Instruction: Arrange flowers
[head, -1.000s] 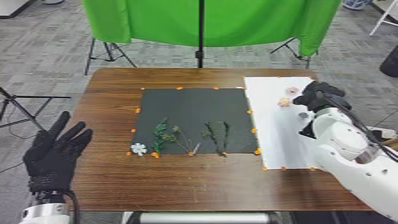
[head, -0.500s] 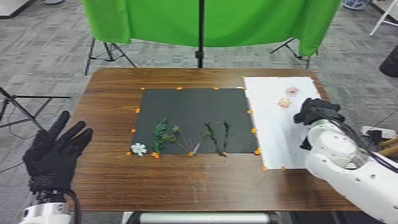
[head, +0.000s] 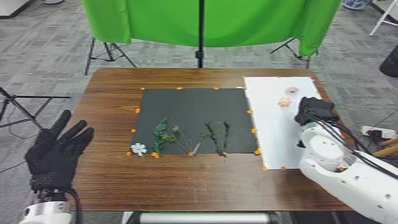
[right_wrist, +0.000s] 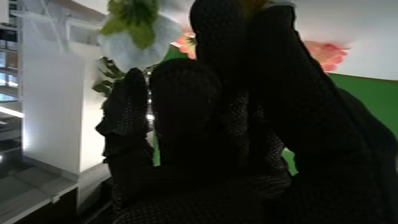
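On the table (head: 191, 192), the black sheet (head: 193, 107) bears green sprigs (head: 161, 135) along its near edge and a white flower (head: 139, 148) at its near left corner. Right of it, the right hand (head: 314, 109) is at the white sheet (head: 277, 135), near two pale flowers (head: 284, 102); left of it, the left hand (head: 53, 160) has its fingers straight.

The dark mat (head: 194, 105) offers passage beyond the green stems (head: 161, 135) blocking its near part.
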